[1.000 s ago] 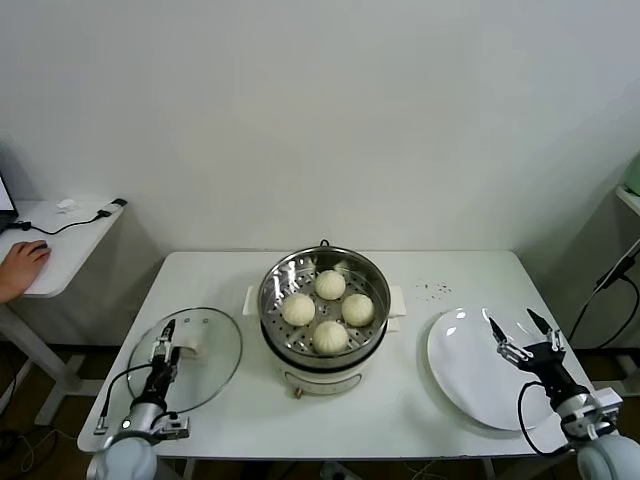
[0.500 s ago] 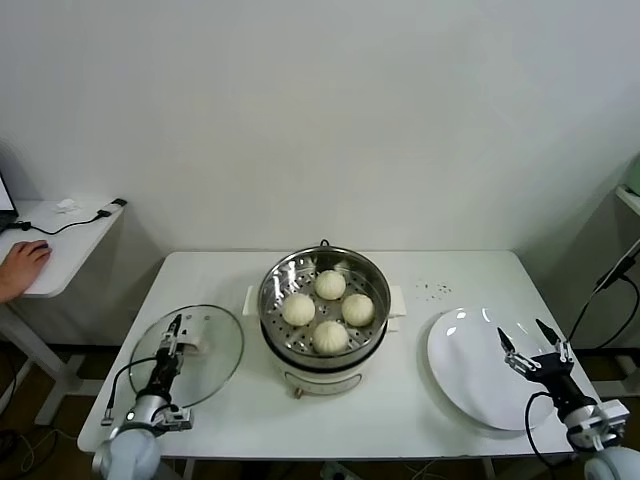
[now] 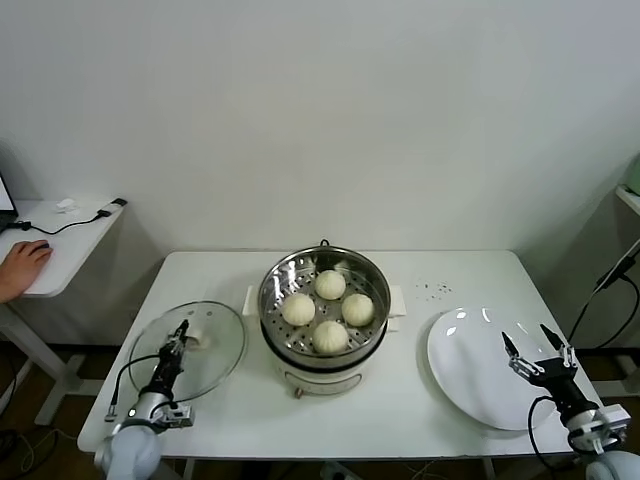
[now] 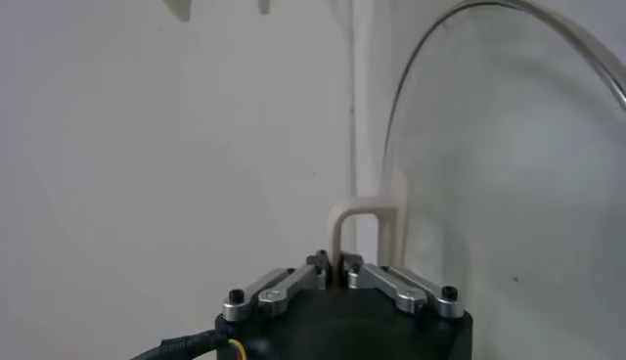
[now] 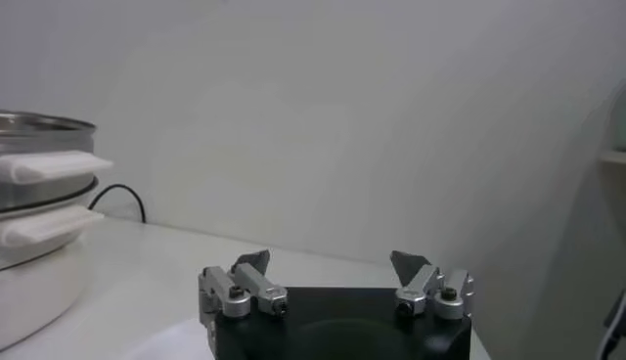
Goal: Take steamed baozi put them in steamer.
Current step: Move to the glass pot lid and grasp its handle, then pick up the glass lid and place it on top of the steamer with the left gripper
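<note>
Several cream-white baozi (image 3: 330, 284) lie on the perforated tray inside the shiny steel steamer (image 3: 285, 272), which stands on its cream base at the table's middle. My left gripper (image 3: 181, 329) is closing around the handle of the glass lid (image 3: 215, 355) at the front left. In the left wrist view its tips (image 4: 333, 270) sit around the lid's white handle (image 4: 370, 217). My right gripper (image 3: 536, 346) is open and empty above the near right part of the bare white plate (image 3: 465, 370). In the right wrist view it (image 5: 333, 264) faces the wall, with the steamer (image 5: 34, 186) off to one side.
The glass lid (image 4: 509, 147) lies flat on the white table (image 3: 420, 410). A side desk (image 3: 60, 250) with cables and a person's hand (image 3: 20, 265) stands at the far left. A few dark specks (image 3: 432, 290) lie behind the plate.
My right gripper has drawn back and down toward the table's front right, still open. My left gripper has shifted slightly toward the lid's handle. The baozi have not moved.
</note>
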`<control>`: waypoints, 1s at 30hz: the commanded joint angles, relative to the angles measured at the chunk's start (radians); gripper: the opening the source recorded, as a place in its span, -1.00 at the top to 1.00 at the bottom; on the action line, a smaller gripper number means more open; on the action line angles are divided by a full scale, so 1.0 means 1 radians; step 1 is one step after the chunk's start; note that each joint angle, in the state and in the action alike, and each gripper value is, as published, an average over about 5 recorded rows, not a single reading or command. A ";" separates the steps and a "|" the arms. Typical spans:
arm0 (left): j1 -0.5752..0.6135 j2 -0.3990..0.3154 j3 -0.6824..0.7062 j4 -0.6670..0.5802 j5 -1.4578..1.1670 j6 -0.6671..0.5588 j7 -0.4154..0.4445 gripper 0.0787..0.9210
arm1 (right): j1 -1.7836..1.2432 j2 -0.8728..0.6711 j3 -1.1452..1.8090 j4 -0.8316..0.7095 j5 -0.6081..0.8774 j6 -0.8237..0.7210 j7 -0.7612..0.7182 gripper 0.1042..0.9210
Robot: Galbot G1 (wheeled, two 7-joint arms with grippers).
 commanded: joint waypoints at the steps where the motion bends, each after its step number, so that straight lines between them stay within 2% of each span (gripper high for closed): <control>1: 0.031 0.012 0.003 -0.075 -0.077 0.001 0.007 0.84 | 0.005 0.004 0.004 -0.015 -0.007 0.002 -0.002 -0.76; 18: 0.402 0.074 -0.023 -0.721 -0.240 0.284 0.100 0.85 | 0.085 0.002 -0.027 -0.068 -0.019 0.006 0.002 -0.76; 24: 0.437 0.112 0.024 -0.855 -0.241 0.379 0.124 0.85 | 0.120 0.002 -0.049 -0.088 -0.028 0.008 0.005 -0.76; 30: 0.427 0.208 0.098 -0.878 -0.235 0.481 0.152 0.85 | 0.146 -0.002 -0.061 -0.112 -0.037 0.011 0.006 -0.76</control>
